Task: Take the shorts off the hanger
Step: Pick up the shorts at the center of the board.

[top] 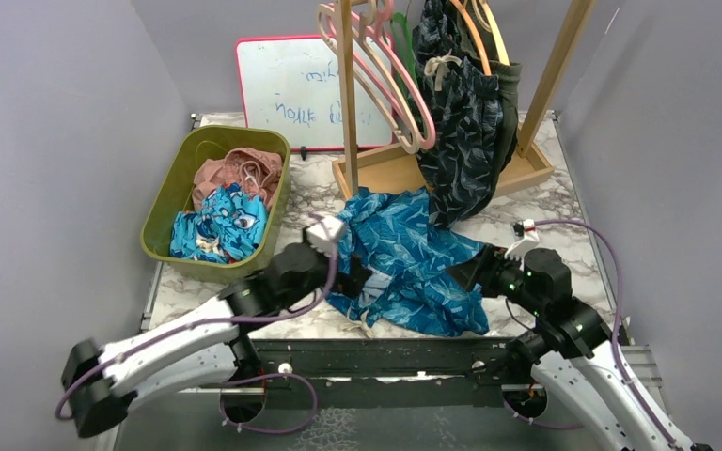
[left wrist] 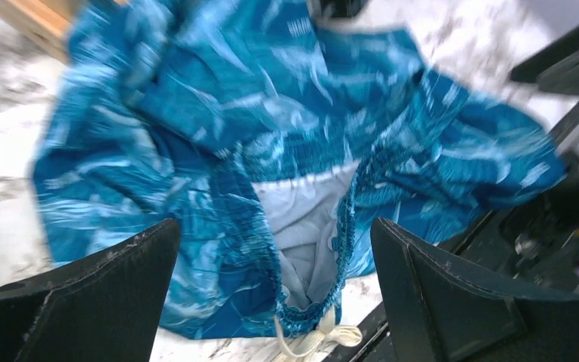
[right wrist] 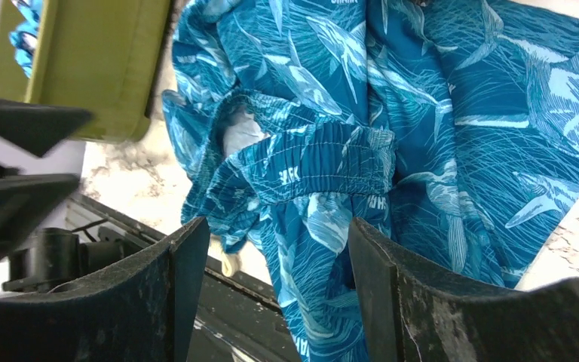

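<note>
The blue leaf-print shorts (top: pixel 404 258) lie crumpled on the marble table, reaching its front edge. My left gripper (top: pixel 355 271) is open at their left side. In the left wrist view the waistband and white drawstring (left wrist: pixel 324 332) lie between my open fingers (left wrist: pixel 275 226). My right gripper (top: pixel 463 270) is open at their right side, with cloth (right wrist: pixel 422 113) between its jaws (right wrist: pixel 277 226). Neither gripper holds anything. The dark navy leaf-print shorts (top: pixel 465 122) hang from an orange hanger (top: pixel 478 33), with the dark olive green shorts (top: pixel 510 94) behind. The pink shorts (top: pixel 242 169) and the cartoon-print shorts (top: pixel 221 225) lie in the bin.
An olive green bin (top: pixel 277 202) stands at the left; it also shows in the right wrist view (right wrist: pixel 105 68). A wooden rack (top: pixel 346 94) with a tray base (top: pixel 385 174) stands at the back and carries empty pink hangers (top: pixel 395 85). A whiteboard (top: pixel 287 89) leans on the back wall.
</note>
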Robot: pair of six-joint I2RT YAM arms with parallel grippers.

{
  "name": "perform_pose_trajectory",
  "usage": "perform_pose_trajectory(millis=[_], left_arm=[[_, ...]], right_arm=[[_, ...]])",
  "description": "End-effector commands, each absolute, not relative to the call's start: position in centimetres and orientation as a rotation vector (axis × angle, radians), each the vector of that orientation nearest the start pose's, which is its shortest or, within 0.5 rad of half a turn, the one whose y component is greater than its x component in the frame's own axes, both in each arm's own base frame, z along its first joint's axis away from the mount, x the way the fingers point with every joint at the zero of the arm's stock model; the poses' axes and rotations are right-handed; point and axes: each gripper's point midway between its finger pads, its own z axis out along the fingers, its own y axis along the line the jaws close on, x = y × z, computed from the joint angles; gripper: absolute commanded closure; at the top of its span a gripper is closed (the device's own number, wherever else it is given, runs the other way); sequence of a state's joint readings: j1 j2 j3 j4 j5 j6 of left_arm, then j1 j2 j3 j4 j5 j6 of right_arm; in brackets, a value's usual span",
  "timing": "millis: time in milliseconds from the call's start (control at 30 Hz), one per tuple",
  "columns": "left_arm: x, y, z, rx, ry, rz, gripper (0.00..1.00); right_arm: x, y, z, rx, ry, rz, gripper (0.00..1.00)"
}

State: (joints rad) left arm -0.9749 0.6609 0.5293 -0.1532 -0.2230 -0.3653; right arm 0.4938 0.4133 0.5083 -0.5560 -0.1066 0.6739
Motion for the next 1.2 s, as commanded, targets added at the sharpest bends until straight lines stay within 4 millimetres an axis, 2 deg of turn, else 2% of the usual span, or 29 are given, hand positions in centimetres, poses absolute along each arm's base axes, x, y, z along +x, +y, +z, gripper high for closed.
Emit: perform_pose_trajectory(millis=[0,67,233,333,567,800,933,1067,1167], left_arm=[[17.6,-28.6,16.1,0.693,1.958,-0.764,0.01],[17.6,-30.2,14.3,0.783,1.982,-0.678,0.01],[17.3,-33.4,13.3,0.916,1.936,-0.67,0.01],[17.7,-34.1,12.6,0.948,1.937,-0.65,0.01],[22.5,-32.5,10.5,0.878,2.0,-0.299,0.01],[24.3,-32.7,6.2,0.916,2.109,-0.225,0.01],[24.8,-32.5,4.0,0.901,2.175,-0.232,0.01],[23.6,-32.9,1.0,0.961,2.251,-0.29,0.02],[22.4,-32.7,-1.1,0.996,2.319,-0.313,0.19]], right_arm=[[16.6,14.2,17.3,0.2,2.108,0.88,0.3],[16.5,14.0,17.6,0.213,2.094,0.885,0.29],[16.3,13.8,17.7,0.229,2.082,0.888,0.29],[16.3,13.9,17.7,0.227,2.082,0.889,0.29],[16.3,14.0,17.6,0.219,2.088,0.889,0.29],[16.1,14.0,17.8,0.207,2.082,0.899,0.28],[16.1,14.1,17.8,0.2,2.08,0.905,0.28],[16.1,14.2,17.6,0.198,2.081,0.904,0.28],[16.1,14.2,17.7,0.191,2.081,0.91,0.28]])
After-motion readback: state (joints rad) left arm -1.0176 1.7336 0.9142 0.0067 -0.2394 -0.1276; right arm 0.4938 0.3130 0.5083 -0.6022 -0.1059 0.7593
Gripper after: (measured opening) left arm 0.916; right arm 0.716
